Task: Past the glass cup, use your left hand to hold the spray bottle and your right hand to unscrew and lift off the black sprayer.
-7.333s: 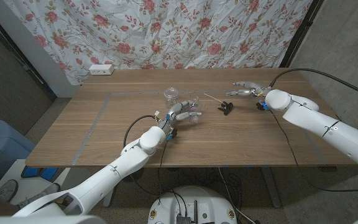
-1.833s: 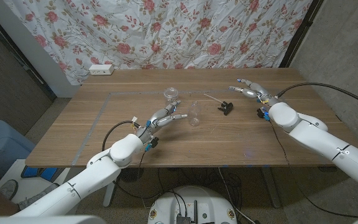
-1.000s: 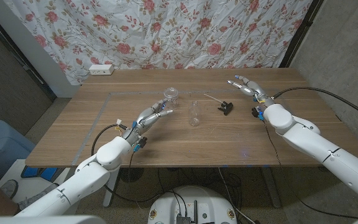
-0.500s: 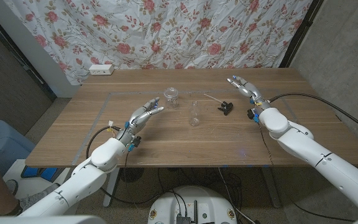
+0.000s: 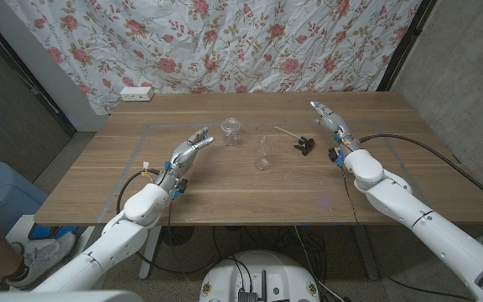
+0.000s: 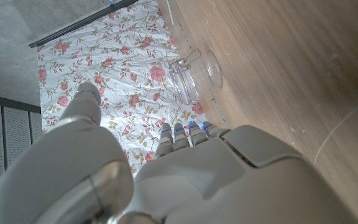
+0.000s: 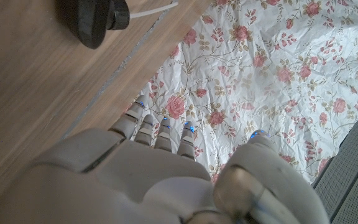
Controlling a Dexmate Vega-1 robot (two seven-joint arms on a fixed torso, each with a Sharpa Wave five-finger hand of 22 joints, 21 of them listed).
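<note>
Head looks down; wrists (inverted) along table (image 5: pixel 309 180).

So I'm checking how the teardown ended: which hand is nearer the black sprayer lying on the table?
Right. The right hand is just beside the black sprayer, on its right. The left hand is far across, beyond the spray bottle.

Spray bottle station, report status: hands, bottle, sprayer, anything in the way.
Left hand open, right hand open. Spray bottle upright, uncapped. Black sprayer off, lying on table. Glass cup beside the bottle, nothing blocking.
</note>
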